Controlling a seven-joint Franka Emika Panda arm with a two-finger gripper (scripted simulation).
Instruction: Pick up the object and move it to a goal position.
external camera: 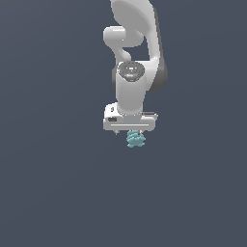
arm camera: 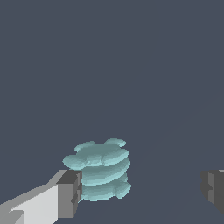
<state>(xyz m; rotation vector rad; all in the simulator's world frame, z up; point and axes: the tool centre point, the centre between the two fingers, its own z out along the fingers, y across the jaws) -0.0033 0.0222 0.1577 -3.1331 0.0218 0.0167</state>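
The object (arm camera: 101, 170) is a small teal lump with stacked, toothed ridges, resting on the dark grey surface. In the exterior view it (external camera: 136, 140) shows just under the white hand of the arm. My gripper (arm camera: 142, 192) is open, with the jaws wide apart. One finger (arm camera: 70, 194) is right beside the object and seems to touch it. The other finger (arm camera: 213, 190) is well clear of it, with bare surface between. In the exterior view my gripper (external camera: 129, 132) points straight down over the object, and its fingers are mostly hidden.
The white arm (external camera: 132, 72) rises behind the hand. A flat dark grey surface (external camera: 58, 193) surrounds the object. No goal marker shows in either view.
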